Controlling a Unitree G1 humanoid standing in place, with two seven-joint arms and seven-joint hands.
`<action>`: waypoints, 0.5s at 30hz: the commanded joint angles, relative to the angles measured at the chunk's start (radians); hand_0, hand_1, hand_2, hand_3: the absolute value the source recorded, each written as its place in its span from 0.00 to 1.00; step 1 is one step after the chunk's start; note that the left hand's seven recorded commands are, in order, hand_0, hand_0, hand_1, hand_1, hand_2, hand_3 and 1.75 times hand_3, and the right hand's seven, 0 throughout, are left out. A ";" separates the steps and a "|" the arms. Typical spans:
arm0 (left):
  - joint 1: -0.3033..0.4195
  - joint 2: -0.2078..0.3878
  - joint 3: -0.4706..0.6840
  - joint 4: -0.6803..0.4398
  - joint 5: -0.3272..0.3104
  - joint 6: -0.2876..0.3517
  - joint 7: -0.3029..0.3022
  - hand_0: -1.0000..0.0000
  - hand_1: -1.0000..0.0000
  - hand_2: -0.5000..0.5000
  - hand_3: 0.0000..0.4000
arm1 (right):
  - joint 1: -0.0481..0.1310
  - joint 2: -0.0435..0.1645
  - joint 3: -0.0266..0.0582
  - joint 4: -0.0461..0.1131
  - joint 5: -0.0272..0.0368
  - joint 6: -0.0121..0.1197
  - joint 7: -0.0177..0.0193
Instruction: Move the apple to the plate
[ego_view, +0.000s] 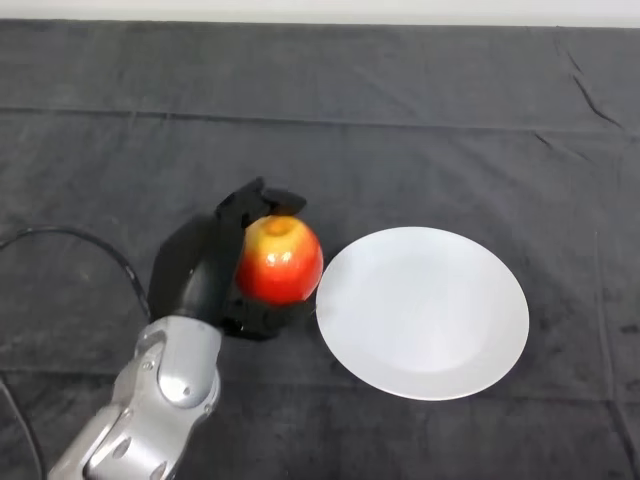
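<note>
arm (160, 400) near left | hand (215, 275) curled round apple (279, 260), gripping it | step: carrying | plate (422, 312) just right, bare | next: move right, release over plate

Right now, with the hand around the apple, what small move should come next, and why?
Probably carry it a little to the right. The black hand is curled round the red-and-yellow apple, which sits just left of the round white plate, at its rim and not yet over it.
</note>
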 joint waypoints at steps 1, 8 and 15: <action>-0.033 -0.003 -0.020 0.049 0.009 0.005 0.004 0.00 0.00 0.50 1.00 | 0.018 -0.022 -0.0164 -0.009 0.0098 -0.001 -0.0013; -0.087 -0.033 -0.074 0.088 0.004 0.012 0.011 0.00 0.00 0.50 1.00 | 0.018 -0.023 -0.0164 -0.008 0.0099 -0.001 -0.0009; -0.140 -0.056 -0.141 0.123 -0.014 0.014 0.015 0.00 0.00 0.50 1.00 | 0.017 -0.023 -0.0165 -0.007 0.0100 -0.001 -0.0003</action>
